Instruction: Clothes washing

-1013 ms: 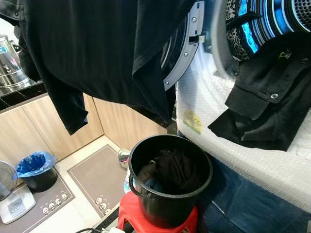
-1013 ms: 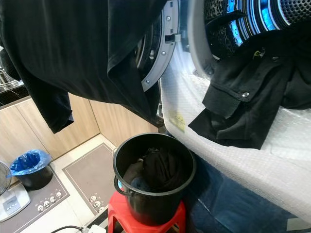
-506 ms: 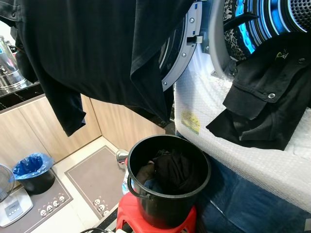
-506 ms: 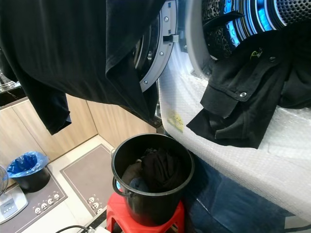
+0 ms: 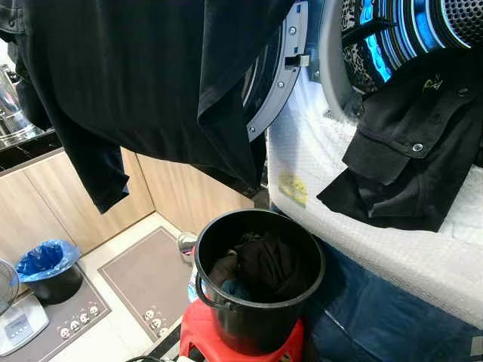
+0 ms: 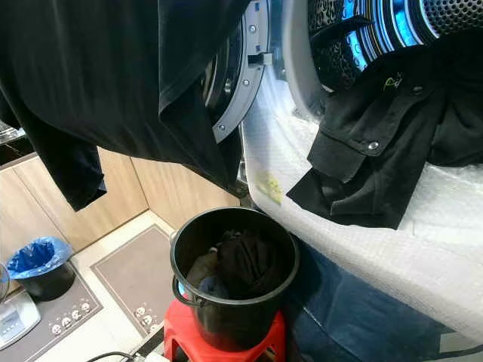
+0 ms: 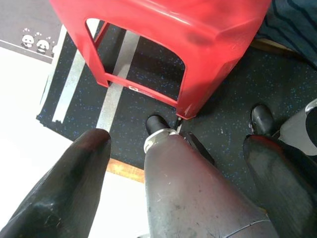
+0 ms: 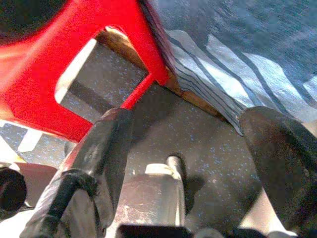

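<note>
A large black garment [image 5: 151, 75] hangs across the upper left, in front of the open washer door [image 5: 285, 75]; its top is out of frame. Inside the blue-lit drum [image 5: 407, 30] lies a black jacket [image 5: 407, 151] that spills out over the machine's bubble-wrapped front [image 5: 324, 188]. Below, a black bucket [image 5: 260, 317] holding dark clothes [image 5: 264, 260] stands on a red stool [image 5: 198, 335]. My left gripper [image 7: 178, 141] hangs low beside the red stool [image 7: 198, 39], open and holding nothing. My right gripper [image 8: 187, 119] also hangs open near the stool [image 8: 49, 74] leg.
A bin with a blue bag [image 5: 45, 260], a fan with a white base [image 5: 19, 328] and grey panda mats [image 5: 147, 275] lie on the floor at left, before wooden cabinets [image 5: 189, 188]. Blue denim cloth [image 5: 377, 320] covers the washer's base. A steel pot [image 5: 6, 102] stands on the counter.
The whole picture has drifted slightly left and up, so the camera moved. The garment, jacket and bucket keep their places relative to each other.
</note>
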Tool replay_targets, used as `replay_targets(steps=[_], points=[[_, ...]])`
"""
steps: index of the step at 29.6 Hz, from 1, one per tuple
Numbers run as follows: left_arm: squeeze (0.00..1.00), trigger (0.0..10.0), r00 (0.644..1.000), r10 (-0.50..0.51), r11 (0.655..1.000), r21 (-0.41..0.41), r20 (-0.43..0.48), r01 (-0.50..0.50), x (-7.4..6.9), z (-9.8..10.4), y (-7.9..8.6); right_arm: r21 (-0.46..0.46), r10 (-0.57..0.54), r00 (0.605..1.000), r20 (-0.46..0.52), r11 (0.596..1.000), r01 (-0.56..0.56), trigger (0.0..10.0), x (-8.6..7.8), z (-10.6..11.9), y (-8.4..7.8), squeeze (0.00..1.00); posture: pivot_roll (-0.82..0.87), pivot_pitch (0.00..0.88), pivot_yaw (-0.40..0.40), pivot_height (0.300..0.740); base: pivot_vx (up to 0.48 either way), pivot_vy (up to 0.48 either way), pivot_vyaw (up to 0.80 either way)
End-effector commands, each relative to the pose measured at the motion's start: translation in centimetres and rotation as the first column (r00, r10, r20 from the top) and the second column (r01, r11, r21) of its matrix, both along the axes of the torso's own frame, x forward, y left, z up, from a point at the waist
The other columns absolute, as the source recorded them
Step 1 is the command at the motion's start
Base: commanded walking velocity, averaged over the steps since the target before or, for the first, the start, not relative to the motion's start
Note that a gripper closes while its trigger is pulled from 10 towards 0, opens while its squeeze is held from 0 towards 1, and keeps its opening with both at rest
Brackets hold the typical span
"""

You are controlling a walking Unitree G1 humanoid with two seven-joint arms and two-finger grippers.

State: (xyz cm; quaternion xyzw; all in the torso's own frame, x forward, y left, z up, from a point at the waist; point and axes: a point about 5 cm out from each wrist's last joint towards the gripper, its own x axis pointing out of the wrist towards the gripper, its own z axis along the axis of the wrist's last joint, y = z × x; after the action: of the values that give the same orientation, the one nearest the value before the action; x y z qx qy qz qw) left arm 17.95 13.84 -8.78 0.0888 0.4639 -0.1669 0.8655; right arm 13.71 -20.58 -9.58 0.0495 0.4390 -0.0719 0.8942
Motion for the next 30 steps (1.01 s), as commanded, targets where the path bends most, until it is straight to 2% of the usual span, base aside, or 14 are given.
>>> replay_targets(steps=[1, 4, 6, 11, 13, 16, 17, 18, 22, 23, 24, 26, 27, 30], points=[[0.00, 10.0, 1.000, -0.026, 1.000, 0.017, -0.009, 0.026, -0.3, -0.2, 0.2, 0.023, 0.019, 0.999, 0.041, 1.000, -0.020, 10.0, 0.4, 0.2, 0.3, 0.00, -0.11, 0.012, 0.093, 0.740, 0.000, 0.000, 0.00], [0.00, 10.0, 0.999, -0.045, 0.999, 0.021, -0.006, 0.045, -0.4, -0.1, 0.2, 0.057, 0.072, 0.992, 0.107, 0.995, -0.078, 10.0, 1.2, 0.7, 0.5, 0.00, -0.12, 0.015, 0.094, 0.740, 0.000, 0.000, 0.00], [0.00, 10.0, 0.998, -0.061, 0.998, 0.021, -0.012, 0.061, -0.4, -0.2, 0.2, 0.116, 0.158, 0.970, 0.182, 0.977, -0.181, 10.0, 2.1, 1.4, 0.5, 0.00, -0.12, 0.020, 0.098, 0.740, 0.000, 0.000, 0.00], [0.00, 10.0, 0.997, -0.070, 0.997, 0.023, -0.018, 0.071, -0.5, -0.2, 0.1, 0.178, 0.266, 0.927, 0.264, 0.931, -0.318, 10.0, 2.8, 2.3, 0.3, 0.00, -0.13, 0.022, 0.100, 0.740, 0.000, 0.000, 0.00], [0.00, 10.0, 0.997, -0.080, 0.996, 0.024, -0.019, 0.081, -0.6, -0.2, 0.0, 0.198, 0.415, 0.858, 0.302, 0.853, -0.482, 10.0, 2.9, 2.8, 0.4, 0.00, -0.14, 0.023, 0.102, 0.740, 0.000, 0.000, 0.00], [0.00, 10.0, 0.995, -0.095, 0.995, 0.034, -0.019, 0.096, -0.6, -0.3, 0.1, 0.214, 0.488, 0.812, 0.320, 0.798, -0.564, 10.0, 2.8, 3.1, 0.6, 0.00, -0.14, 0.024, 0.103, 0.740, 0.000, 0.000, 0.00], [0.00, 10.0, 0.995, -0.095, 0.995, 0.034, -0.019, 0.096, -0.6, -0.3, 0.1, 0.214, 0.488, 0.812, 0.320, 0.798, -0.564, 10.0, 2.8, 3.1, 0.6, 0.00, -0.14, 0.024, 0.103, 0.740, 0.000, 0.000, 0.00], [0.00, 10.0, 0.991, -0.129, 0.990, 0.056, -0.024, 0.130, -0.8, -0.4, 0.1, 0.223, 0.541, 0.766, 0.346, 0.746, -0.628, 10.0, 3.0, 3.5, 0.7, 0.00, -0.14, 0.023, 0.106, 0.740, 0.000, 0.000, 0.00], [0.00, 10.0, 0.988, -0.151, 0.984, 0.084, -0.042, 0.154, -1.3, -0.6, 0.4, 0.231, 0.604, 0.689, 0.400, 0.661, -0.714, 10.0, 3.8, 4.5, 0.6, 0.00, -0.15, 0.021, 0.107, 0.740, 0.000, 0.000, 0.00], [0.00, 10.0, 0.988, -0.151, 0.984, 0.084, -0.042, 0.154, -1.3, -0.6, 0.4, 0.231, 0.604, 0.689, 0.400, 0.661, -0.714, 10.0, 3.8, 4.5, 0.6, 0.00, -0.15, 0.021, 0.107, 0.740, 0.000, 0.000, 0.00], [0.00, 10.0, 0.987, -0.154, 0.983, 0.094, -0.049, 0.158, -1.5, -0.7, 0.7, 0.243, 0.616, 0.639, 0.461, 0.606, -0.758, 10.0, 4.5, 5.6, 0.5, 0.00, -0.15, 0.018, 0.110, 0.740, 0.000, 0.000, 0.00], [0.00, 10.0, 0.985, -0.162, 0.980, 0.105, -0.054, 0.167, -1.7, -0.7, 0.9, 0.241, 0.613, 0.587, 0.529, 0.555, -0.796, 10.0, 5.3, 7.1, 0.2, 0.00, -0.15, 0.013, 0.111, 0.740, 0.000, 0.000, 0.00], [0.00, 10.0, 0.983, -0.173, 0.977, 0.116, -0.059, 0.179, -1.8, -0.8, 1.0, 0.211, 0.608, 0.539, 0.583, 0.527, -0.823, 10.0, 6.3, 8.9, -0.2, 0.00, -0.15, 0.013, 0.111, 0.740, 0.000, 0.000, 0.00], [0.00, 10.0, 0.981, -0.181, 0.974, 0.124, -0.064, 0.187, -2.0, -0.9, 1.2, 0.189, 0.583, 0.489, 0.650, 0.499, -0.846, 10.0, 7.3, 11.2, -0.8, 0.00, -0.15, 0.009, 0.111, 0.740, 0.000, 0.000, 0.00]])
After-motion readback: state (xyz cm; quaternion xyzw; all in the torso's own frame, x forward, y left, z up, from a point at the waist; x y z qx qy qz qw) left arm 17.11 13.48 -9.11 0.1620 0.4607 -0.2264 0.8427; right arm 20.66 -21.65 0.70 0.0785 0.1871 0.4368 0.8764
